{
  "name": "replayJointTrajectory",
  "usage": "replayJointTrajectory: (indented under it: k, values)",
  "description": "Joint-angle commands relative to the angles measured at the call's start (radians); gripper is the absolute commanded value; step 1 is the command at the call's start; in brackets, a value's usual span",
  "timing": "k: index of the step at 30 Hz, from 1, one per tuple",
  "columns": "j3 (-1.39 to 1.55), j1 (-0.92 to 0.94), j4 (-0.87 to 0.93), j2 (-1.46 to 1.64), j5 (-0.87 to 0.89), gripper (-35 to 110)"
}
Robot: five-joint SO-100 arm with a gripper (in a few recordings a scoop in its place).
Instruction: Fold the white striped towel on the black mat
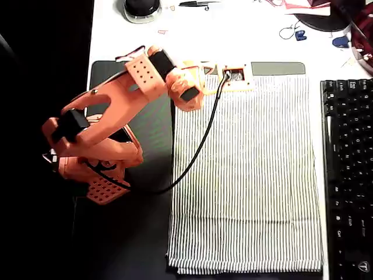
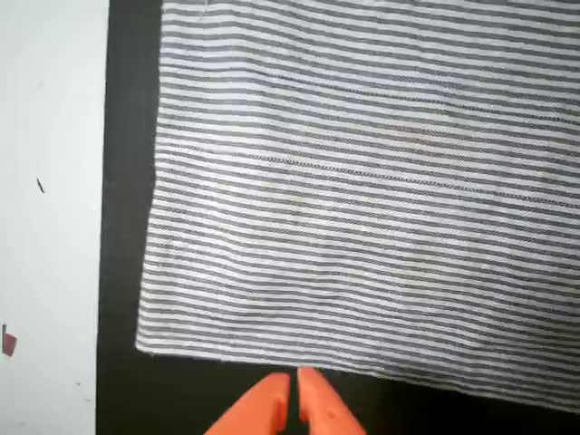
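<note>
My pincer [image 2: 294, 399] hangs with its orange fingers pressed together on nothing, just off the near edge of the white striped towel [image 2: 362, 190], which lies spread flat on the black mat [image 2: 122, 227]. In the overhead view that places me at the towel's top edge, so I judge the fold not yet begun. Next I must spread the fingers, drop onto that hem and pinch it.

The orange arm [image 1: 116, 116] reaches out folded at the elbow, its hand [image 2: 294, 399] apparently pressed closed, holding nothing.
</note>
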Motion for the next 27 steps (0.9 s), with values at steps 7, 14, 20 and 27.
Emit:
replayJointTrajectory:
  k: [7,14,20,27]
  values:
    - [-0.322,-0.097,-0.011,-0.301,0.095,0]
    - [-0.469,-0.106,-0.058,-0.577,0.130,7]
    - [-0.520,-0.063,-0.161,-0.772,0.133,24]
    - [-0.577,-0.026,-0.204,-0.890,0.114,26]
